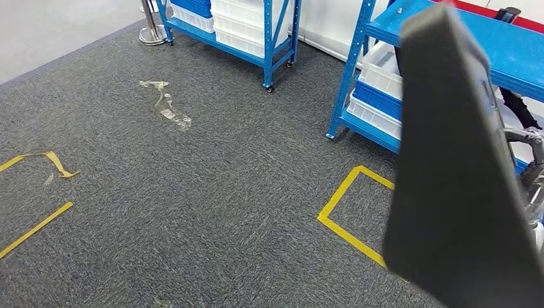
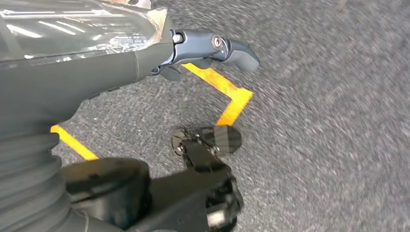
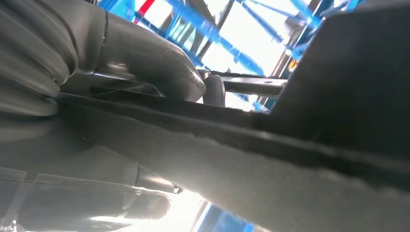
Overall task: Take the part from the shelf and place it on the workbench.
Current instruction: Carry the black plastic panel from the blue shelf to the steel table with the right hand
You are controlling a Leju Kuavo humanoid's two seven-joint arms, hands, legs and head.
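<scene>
The part (image 1: 455,173) is a large flat dark grey panel with a felt-like face. It stands tilted at the right of the head view, above the carpet and in front of a blue rack. In the right wrist view my right hand (image 3: 145,72) grips the part (image 3: 300,164) along its edge, thumb on one side and fingers on the other. A bit of the silver right arm (image 1: 529,160) shows behind the panel. My left hand (image 2: 145,53) hangs over the carpet with its fingers (image 2: 227,46) stretched out and nothing in it.
A blue rack (image 1: 378,83) with white and blue bins stands at the right, its blue top (image 1: 513,45) behind the panel. Another blue rack (image 1: 256,25) with bins is at the back, beside a chrome stand base (image 1: 153,32). Yellow tape outlines (image 1: 349,212) (image 1: 38,192) mark the grey carpet.
</scene>
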